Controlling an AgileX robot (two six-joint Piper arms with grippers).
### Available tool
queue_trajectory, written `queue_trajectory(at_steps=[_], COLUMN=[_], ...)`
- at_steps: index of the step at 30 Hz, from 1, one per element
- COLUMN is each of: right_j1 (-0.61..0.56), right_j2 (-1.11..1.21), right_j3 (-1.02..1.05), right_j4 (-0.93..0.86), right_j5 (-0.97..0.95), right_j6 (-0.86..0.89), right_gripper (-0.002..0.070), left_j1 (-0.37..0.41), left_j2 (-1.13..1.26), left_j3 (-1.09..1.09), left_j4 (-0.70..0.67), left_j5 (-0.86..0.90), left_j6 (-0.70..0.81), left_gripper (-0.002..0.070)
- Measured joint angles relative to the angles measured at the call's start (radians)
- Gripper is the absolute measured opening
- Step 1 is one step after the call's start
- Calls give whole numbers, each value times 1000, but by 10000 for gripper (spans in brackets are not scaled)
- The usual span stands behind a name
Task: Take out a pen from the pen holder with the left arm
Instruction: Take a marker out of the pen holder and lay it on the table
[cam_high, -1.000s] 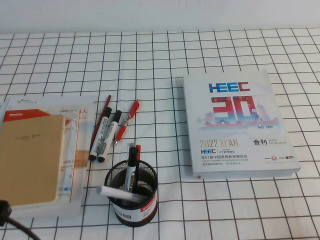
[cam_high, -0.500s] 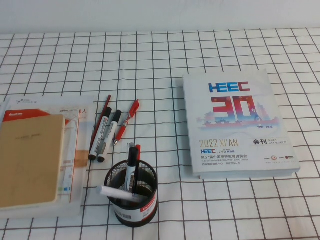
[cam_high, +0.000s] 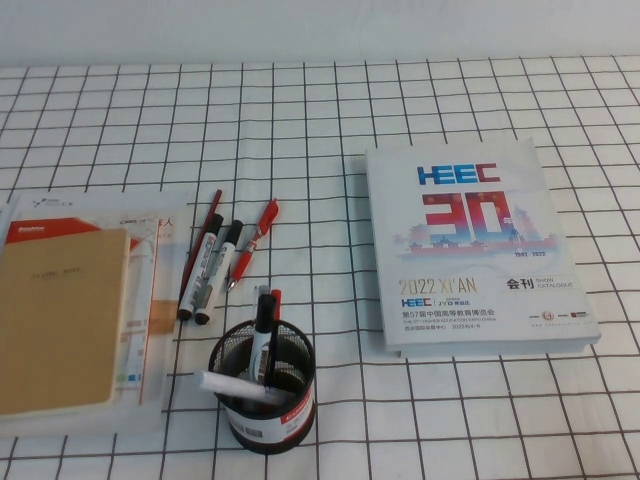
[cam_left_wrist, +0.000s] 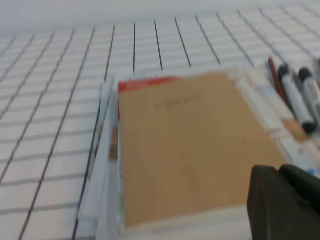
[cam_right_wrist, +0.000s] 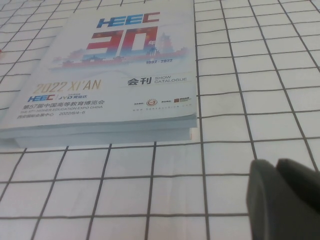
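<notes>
A black mesh pen holder (cam_high: 262, 390) stands near the table's front edge, left of centre. In it are a black-capped marker (cam_high: 263, 330), a red pen (cam_high: 276, 305) and a white pen (cam_high: 235, 387) lying across the rim. Neither arm shows in the high view. In the left wrist view my left gripper (cam_left_wrist: 280, 171) is shut with nothing in it, low over the near edge of the tan notebook (cam_left_wrist: 185, 145). The pen holder does not show in that view. My right gripper (cam_right_wrist: 276, 163) is shut and empty above the checked cloth, in front of the catalogue (cam_right_wrist: 110, 75).
Several loose markers (cam_high: 212, 268) and a red pen (cam_high: 250, 245) lie behind the holder. The tan notebook (cam_high: 60, 320) rests on papers at the left. A large white catalogue (cam_high: 475, 245) lies at the right.
A dark piece of the left arm at the high view's bottom left corner has gone out of sight. The pens and the holder have not moved.
</notes>
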Motion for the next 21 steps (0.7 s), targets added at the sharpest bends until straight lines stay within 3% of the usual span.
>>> queue_trajectory(at_steps=[5, 21], right_j1=[0, 0], right_j2=[0, 0], right_j3=[0, 0], right_j4=[0, 0], right_j5=[0, 0], right_j6=[0, 0], right_gripper=[-15, -15], left_j1=[0, 0], left_j2=[0, 0], left_j3=[0, 0], left_j4=[7, 11], left_j5=[85, 87], left_j6=[-7, -26], left_gripper=[-3, -3])
